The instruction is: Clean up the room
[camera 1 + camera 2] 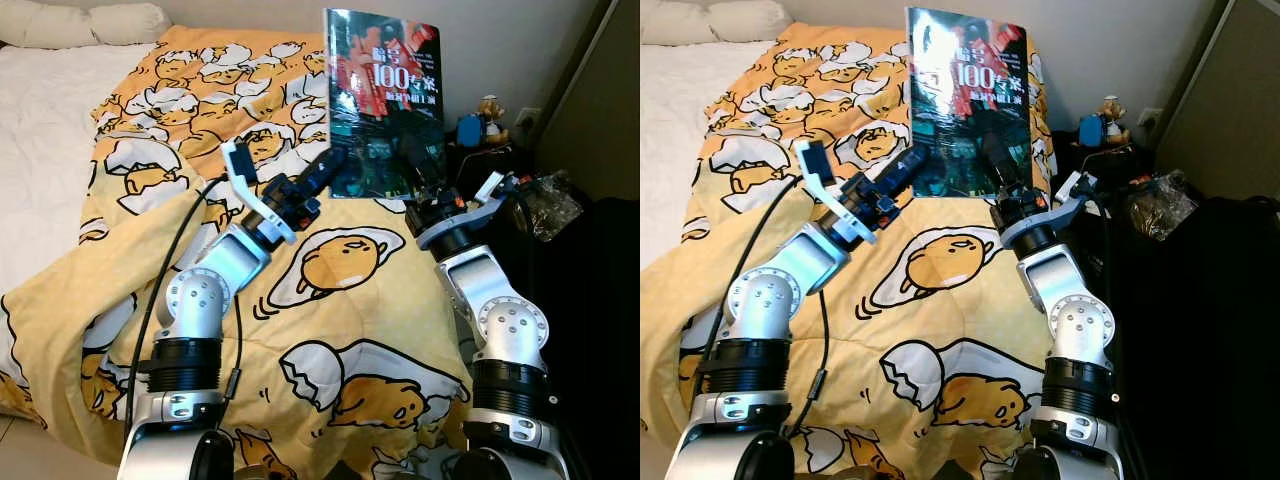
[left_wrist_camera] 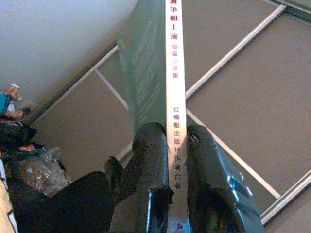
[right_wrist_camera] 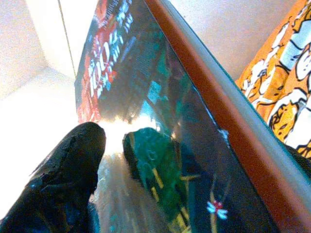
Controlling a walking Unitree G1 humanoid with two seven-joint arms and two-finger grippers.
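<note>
Only the left gripper holds the book (image 1: pixel 384 100), which stands upright above the yellow blanket (image 1: pixel 330 330) on the bed (image 1: pixel 40 120). At the book's 8 o'clock corner the left gripper (image 1: pixel 330 165) has its two black fingers (image 2: pixel 146 165) closed on the spine, one finger on each cover, as the left wrist view shows plainly. At the book's 5 o'clock edge the right gripper (image 1: pixel 425 170) has one finger (image 3: pixel 63 160) standing off the glossy front cover, with a gap between them, so it is not gripping the book.

Off at 3 o'clock from the book, past the bed's edge, a dark side table (image 1: pixel 490 155) carries a small toy figure (image 1: pixel 490 110), with a crinkled plastic bag (image 1: pixel 550 200) near it.

My judgement is that the step in hand is carrying the book off the bed to somewhere tidy. To do that well, keep the left pinch firm on the spine, since that is the stiff part, and move both arms together so the cover is not bent or twisted. The glossy cover looks slippery, so the right finger should steady it, not bear weight. Keep the lower edge clear of the blanket folds while travelling.
</note>
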